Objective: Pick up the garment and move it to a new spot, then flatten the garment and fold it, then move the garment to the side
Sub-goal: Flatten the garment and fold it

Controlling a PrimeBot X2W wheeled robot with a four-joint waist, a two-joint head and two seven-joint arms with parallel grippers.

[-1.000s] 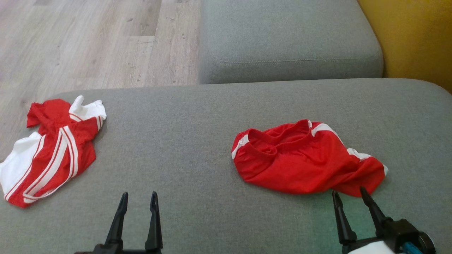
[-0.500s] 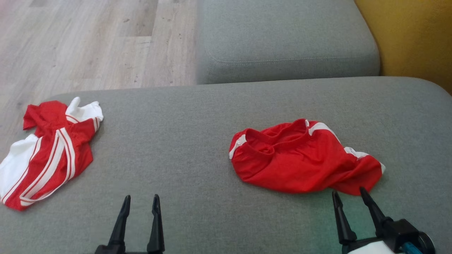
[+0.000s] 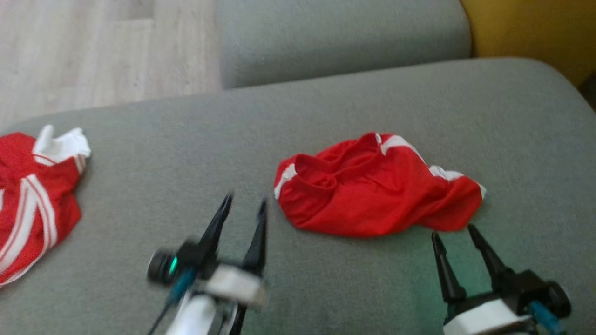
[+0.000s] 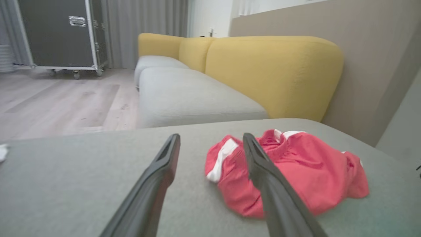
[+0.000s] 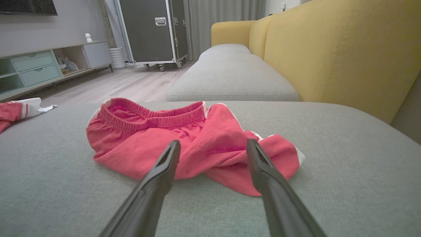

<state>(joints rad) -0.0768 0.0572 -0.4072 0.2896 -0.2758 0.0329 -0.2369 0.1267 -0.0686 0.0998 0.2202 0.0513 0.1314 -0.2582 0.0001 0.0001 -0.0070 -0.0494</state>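
Red shorts (image 3: 372, 190) lay crumpled on the wide grey cushion (image 3: 163, 153), right of its middle, waistband toward the view's left and white side stripes showing. That cushion was the biggest thing in the head view; beyond it sat a second grey cushion (image 3: 340, 37), with pale wood floor (image 3: 93, 51) to its left and a yellow backrest (image 3: 526, 32) at the far right. Against the picture from a second before, the whole head view had slid: cushions, floor and shorts all sat higher and further left, so the camera had moved, not the cloth. The shorts kept the same heap and folds. A red-and-white garment (image 3: 32, 200) at the cushion's left end was now cut by the view's left edge, where earlier it had shown whole.

The left gripper (image 3: 246, 201) had changed most. Earlier only its two dark fingers rose from the bottom edge; now it stood well up the view, blurred, its pale wrist showing, fingertips near the waistband end of the shorts but apart from it. Its fingers were spread, with nothing between them. The right gripper (image 3: 453, 231) kept its place at the lower right, fingers spread and empty, tips just short of the shorts' near hem, not touching.
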